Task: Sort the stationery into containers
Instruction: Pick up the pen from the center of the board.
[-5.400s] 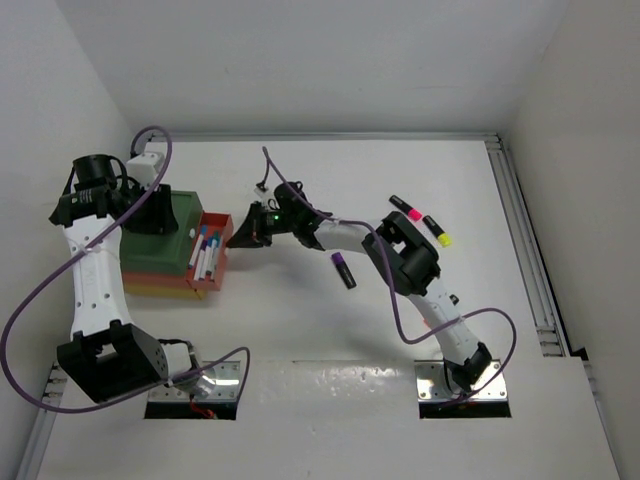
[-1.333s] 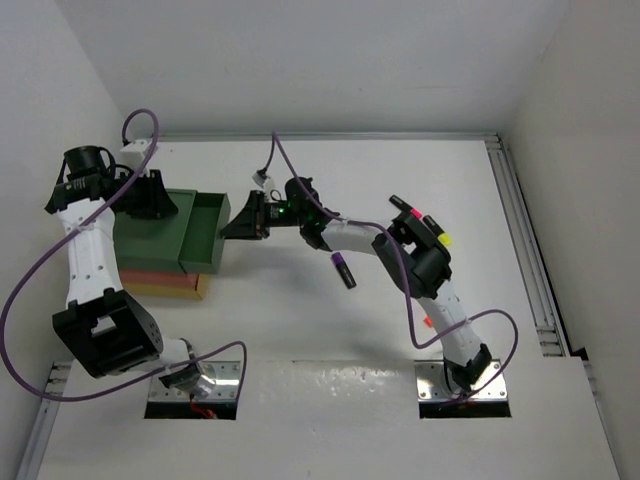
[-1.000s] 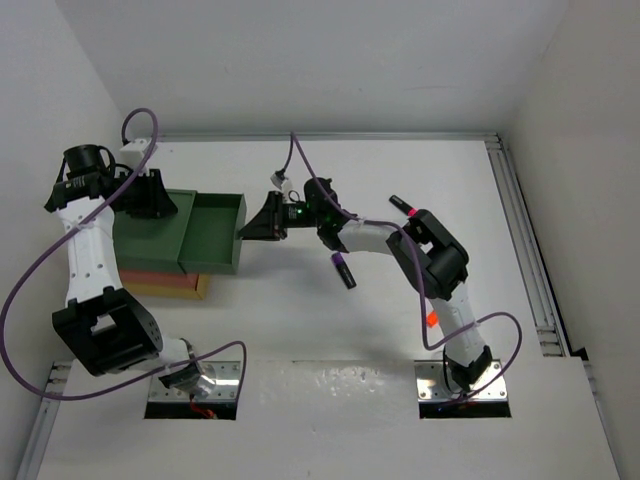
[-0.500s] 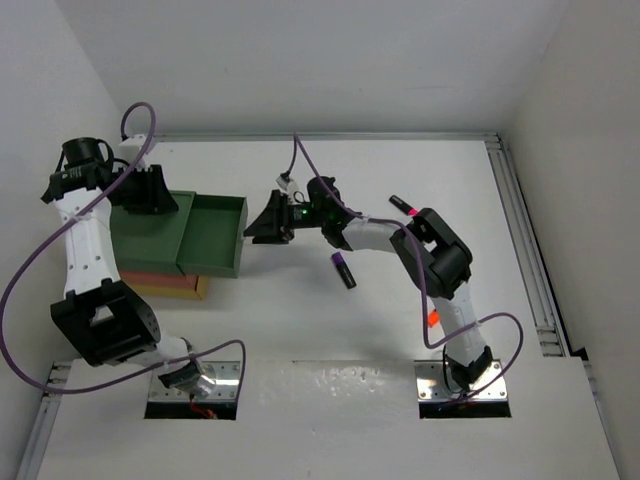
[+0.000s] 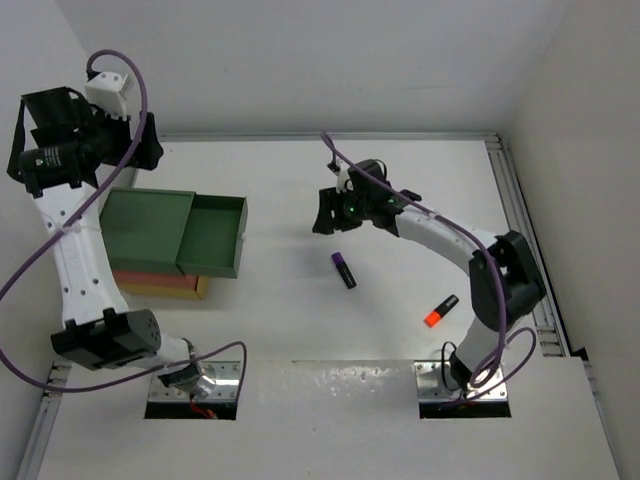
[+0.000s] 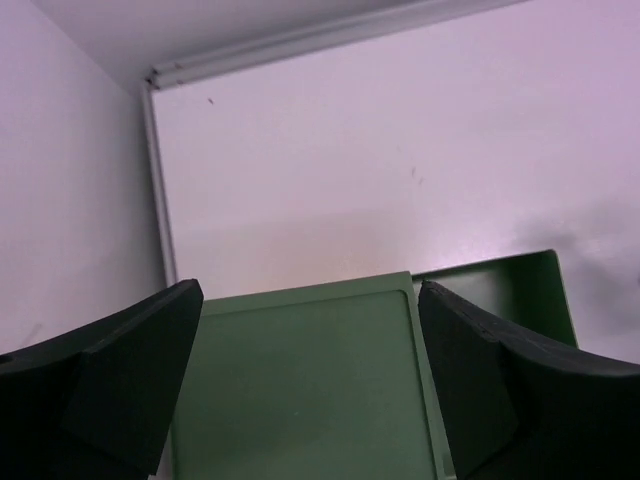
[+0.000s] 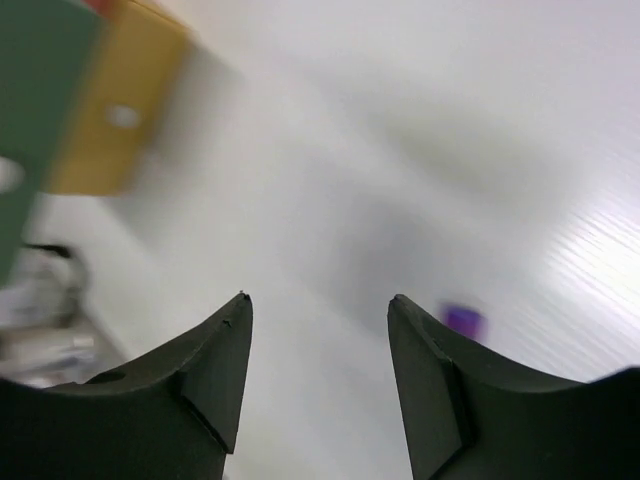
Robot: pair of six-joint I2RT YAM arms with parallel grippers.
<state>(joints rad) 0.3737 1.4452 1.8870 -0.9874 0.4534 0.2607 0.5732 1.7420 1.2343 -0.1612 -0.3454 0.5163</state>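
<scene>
A dark green container [image 5: 145, 228] tops a stack at the left, its drawer [image 5: 213, 236] pulled out to the right with nothing showing inside. Red-orange and yellow containers [image 5: 160, 285] lie under it. A purple highlighter [image 5: 343, 270] lies mid-table and an orange one [image 5: 440, 311] nearer the right arm's base. My left gripper [image 5: 135, 158] hangs open high above the green container [image 6: 300, 390], holding nothing. My right gripper [image 5: 325, 212] is open and empty over bare table, apart from the drawer, with the purple highlighter [image 7: 462, 320] just to the near side of its fingers.
White walls close in the table at the back and both sides. A metal rail [image 5: 525, 240] runs along the right edge. The left arm's purple cable [image 5: 40, 270] loops beside the stack. In the right wrist view, the yellow container [image 7: 110, 120] is blurred.
Both grippers opened. The left one rose up and back off the green container. The right one let go of the pulled-out drawer and swung away to the right.
</scene>
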